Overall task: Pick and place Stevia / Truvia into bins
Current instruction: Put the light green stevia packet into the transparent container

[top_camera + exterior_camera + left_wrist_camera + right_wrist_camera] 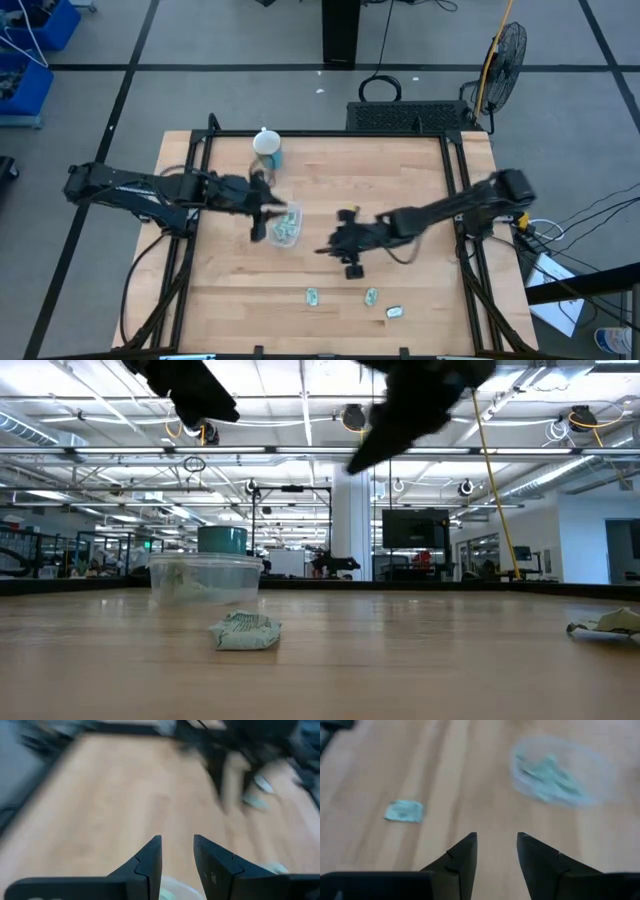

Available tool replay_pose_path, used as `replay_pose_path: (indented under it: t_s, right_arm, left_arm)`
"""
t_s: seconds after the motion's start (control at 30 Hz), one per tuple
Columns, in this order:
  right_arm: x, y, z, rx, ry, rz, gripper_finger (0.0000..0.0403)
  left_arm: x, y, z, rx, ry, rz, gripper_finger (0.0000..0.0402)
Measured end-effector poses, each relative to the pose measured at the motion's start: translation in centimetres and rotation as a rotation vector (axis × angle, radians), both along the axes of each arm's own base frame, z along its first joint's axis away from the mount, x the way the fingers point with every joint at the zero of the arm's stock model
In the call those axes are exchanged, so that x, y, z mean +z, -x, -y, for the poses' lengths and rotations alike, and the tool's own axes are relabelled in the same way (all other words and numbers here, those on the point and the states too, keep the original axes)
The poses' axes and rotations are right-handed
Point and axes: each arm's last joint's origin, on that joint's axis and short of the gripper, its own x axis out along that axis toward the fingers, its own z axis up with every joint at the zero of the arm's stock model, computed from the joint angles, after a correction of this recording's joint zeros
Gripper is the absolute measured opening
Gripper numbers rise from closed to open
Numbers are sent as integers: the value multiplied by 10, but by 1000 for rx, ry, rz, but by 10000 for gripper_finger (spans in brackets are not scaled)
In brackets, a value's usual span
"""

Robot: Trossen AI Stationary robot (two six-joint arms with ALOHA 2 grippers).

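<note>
The clear container point(285, 226) sits left of the table's middle with several pale green sachets inside; it also shows in the low view point(205, 578) and the right wrist view point(555, 775). Three more sachets lie flat near the table's near edge point(312, 296) point(371, 296) point(394, 312). One of them is in the right wrist view point(404, 811). My left gripper point(262, 215) point(177, 855) hovers open at the container's left rim point(175, 891). My right gripper point(335, 245) point(496, 852) is open and empty, to the right of the container and pointing toward it.
A light blue cup with a white inside point(268, 150) stands near the far edge, just behind the container. In the low view both arms hang above the table point(190, 390) point(410, 410). Bare wood lies to the right and along the left side point(200, 290).
</note>
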Motion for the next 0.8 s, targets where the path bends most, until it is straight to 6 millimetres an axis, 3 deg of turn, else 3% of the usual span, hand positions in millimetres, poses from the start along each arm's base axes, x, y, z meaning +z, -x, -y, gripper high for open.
replay_pose_path:
  t_s: [0.2,0.37,0.53,0.8]
  right_arm:
    - [-14,69,-9,-243,6,59,132]
    - [-27,106,-8,-304,-102,202,131]
    - [-36,124,-4,-277,-178,362,130]
    - [-43,131,1,-249,-168,419,130]
  left_arm:
    - [-41,-28,43,-220,31,-166,117]
    - [-74,-48,82,-401,31,-196,117]
    - [-93,-63,107,-503,-6,-119,117]
    - [-124,-79,116,-522,36,-147,117]
